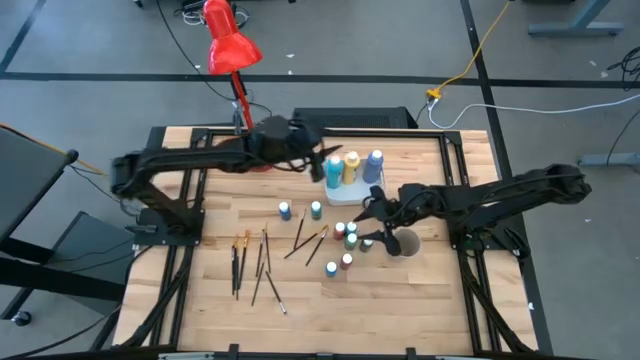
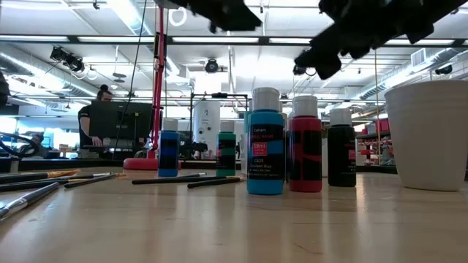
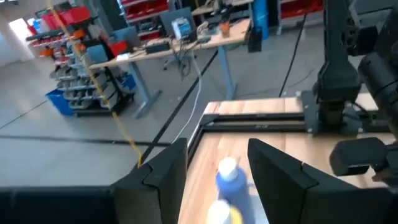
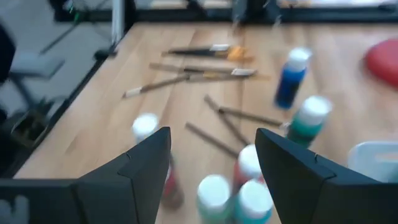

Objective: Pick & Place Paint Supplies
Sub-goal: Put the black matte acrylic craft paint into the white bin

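Three tall bottles, teal (image 1: 333,171), yellow (image 1: 351,165) and blue (image 1: 374,164), stand upright at the table's far middle by a white tray (image 1: 345,197). My left gripper (image 1: 322,160) hovers open above them; the blue bottle's (image 3: 229,177) white cap shows below, between its fingers (image 3: 217,168). Small bottles (image 1: 347,238) stand upright in a cluster at mid-table, seen close in the low view (image 2: 265,142). My right gripper (image 1: 368,212) hangs open just above that cluster (image 4: 211,155). Thin brushes (image 1: 262,262) lie flat toward the near left.
A white cup (image 1: 405,243) stands right of the cluster. Two single small bottles, blue (image 1: 285,210) and teal (image 1: 316,210), stand left of the tray. A red desk lamp (image 1: 230,45) rises at the far edge. Bare wood lies along the near edge.
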### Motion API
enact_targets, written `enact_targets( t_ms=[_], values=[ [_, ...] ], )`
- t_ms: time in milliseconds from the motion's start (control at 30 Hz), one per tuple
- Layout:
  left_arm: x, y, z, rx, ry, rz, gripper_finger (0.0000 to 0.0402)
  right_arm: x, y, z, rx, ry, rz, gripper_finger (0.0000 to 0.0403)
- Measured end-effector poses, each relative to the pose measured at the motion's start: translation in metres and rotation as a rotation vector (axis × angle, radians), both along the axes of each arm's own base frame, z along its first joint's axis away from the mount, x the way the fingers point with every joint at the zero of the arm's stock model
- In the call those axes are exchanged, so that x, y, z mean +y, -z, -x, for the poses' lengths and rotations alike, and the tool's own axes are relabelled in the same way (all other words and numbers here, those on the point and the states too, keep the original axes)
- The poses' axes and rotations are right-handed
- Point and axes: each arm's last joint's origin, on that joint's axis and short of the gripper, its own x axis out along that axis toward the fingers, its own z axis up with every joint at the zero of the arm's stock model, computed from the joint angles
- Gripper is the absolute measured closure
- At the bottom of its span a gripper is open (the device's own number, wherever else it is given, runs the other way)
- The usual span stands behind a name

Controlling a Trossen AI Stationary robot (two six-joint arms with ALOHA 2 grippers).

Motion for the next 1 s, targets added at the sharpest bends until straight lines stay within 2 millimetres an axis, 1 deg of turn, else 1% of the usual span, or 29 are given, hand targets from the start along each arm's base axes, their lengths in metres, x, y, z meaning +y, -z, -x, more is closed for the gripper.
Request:
enact_targets(
  t_ms=[100, 200, 300, 367, 433, 500, 600, 667, 767, 867, 933, 1000],
  values=[
    [-0.008, -0.016, 0.026, 0.041, -0.032, 0.016, 0.0223, 0.002, 0.006, -0.001, 0.037, -0.043, -0.002, 0.0166],
    [-0.014, -0.029, 0.049, 0.056, -0.042, 0.054, 0.0223, 0.004, 0.005, -0.001, 0.052, -0.055, 0.012, 0.0166],
    [-0.020, -0.036, 0.067, 0.078, -0.042, 0.086, 0.0223, 0.008, -0.007, -0.004, 0.066, -0.061, 0.048, 0.0166],
    [-0.024, -0.038, 0.078, 0.082, -0.038, 0.098, 0.0223, 0.010, -0.014, -0.005, 0.123, -0.035, 0.097, 0.0166],
    [-0.029, -0.041, 0.085, 0.051, -0.031, 0.116, 0.0223, 0.012, -0.019, -0.005, 0.193, 0.012, 0.130, 0.0166],
    [-0.033, -0.040, 0.093, 0.041, -0.018, 0.106, 0.0223, 0.013, -0.020, -0.006, 0.247, 0.052, 0.110, 0.0166],
    [-0.038, -0.025, 0.102, 0.050, -0.004, 0.098, 0.0223, 0.017, -0.009, -0.008, 0.342, 0.059, 0.090, 0.0166],
    [-0.039, -0.006, 0.105, 0.051, -0.003, 0.118, 0.0223, 0.022, -0.001, -0.009, 0.392, 0.036, 0.108, 0.0166],
    [-0.044, 0.019, 0.108, 0.007, 0.035, 0.151, 0.0223, 0.025, 0.011, -0.014, 0.445, 0.030, 0.115, 0.0166],
    [-0.047, 0.039, 0.112, -0.035, 0.057, 0.180, 0.0223, 0.025, 0.018, -0.018, 0.463, 0.056, 0.137, 0.0166],
    [-0.047, 0.045, 0.112, -0.065, 0.064, 0.190, 0.0223, 0.023, 0.023, -0.020, 0.484, 0.088, 0.161, 0.0166],
    [-0.048, 0.053, 0.113, -0.056, 0.062, 0.212, 0.0223, 0.022, 0.027, -0.021, 0.504, 0.110, 0.159, 0.0166]
  ],
)
